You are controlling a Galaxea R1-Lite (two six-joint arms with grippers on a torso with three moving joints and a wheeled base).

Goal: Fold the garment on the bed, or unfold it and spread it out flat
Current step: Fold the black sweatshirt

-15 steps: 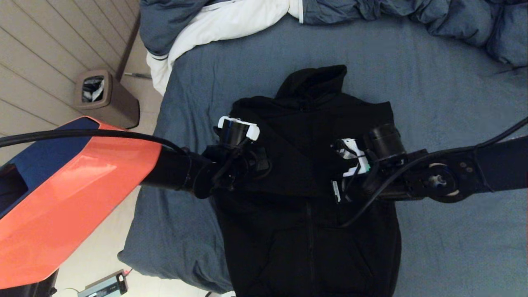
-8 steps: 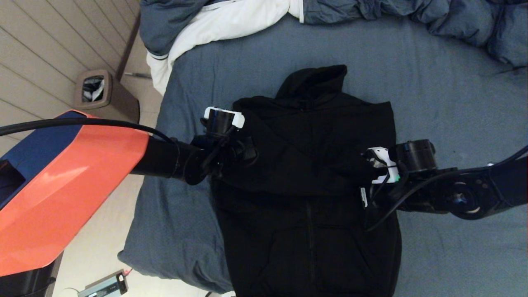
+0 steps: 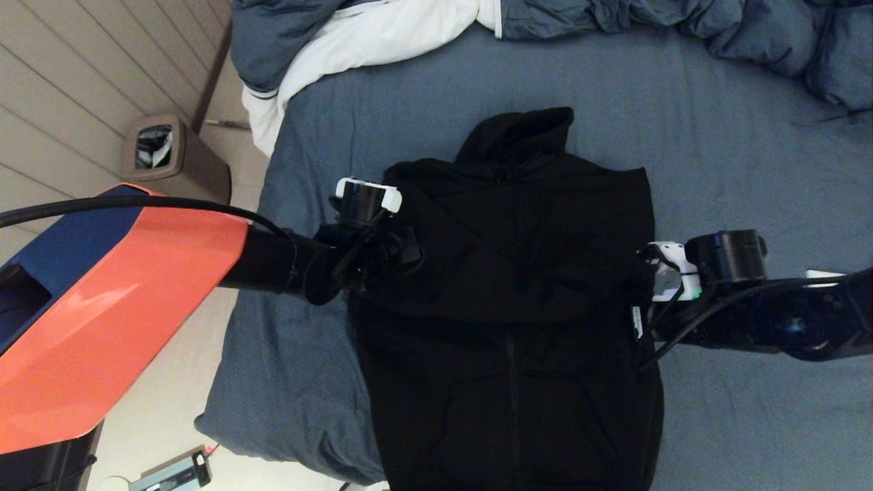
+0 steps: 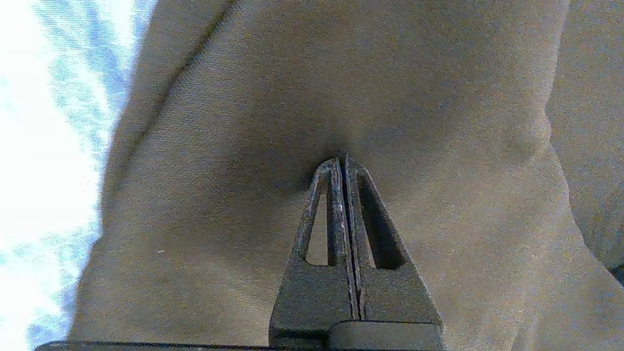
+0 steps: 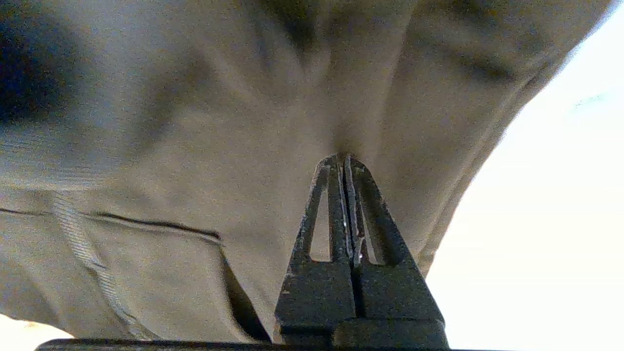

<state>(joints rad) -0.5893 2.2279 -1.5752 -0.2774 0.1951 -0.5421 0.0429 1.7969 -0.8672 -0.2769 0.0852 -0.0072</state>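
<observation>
The garment [image 3: 511, 327], a black zip hoodie, lies face up on the bed [image 3: 750, 136], hood pointing away from me and both sleeves folded in across the chest. My left gripper [image 3: 411, 256] is shut at the hoodie's left side, and its tips [image 4: 342, 158] press a dimple into the cloth [image 4: 414, 97]. At the hoodie's right edge my right gripper [image 3: 641, 276] is also shut. Its tips [image 5: 343, 157] push into fabric [image 5: 195, 146] that gathers in creases around them. No cloth shows between either pair of jaws.
A navy and white duvet [image 3: 382, 34] is bunched along the far side of the bed. A brown bin [image 3: 170, 164] stands on the floor to the left. My orange arm cover [image 3: 102, 307] fills the lower left, above a small device [image 3: 170, 470] on the floor.
The right gripper has swept from the middle of the hoodie's chest out to its right edge. The left gripper has slid a little to the left. Both stayed shut.
</observation>
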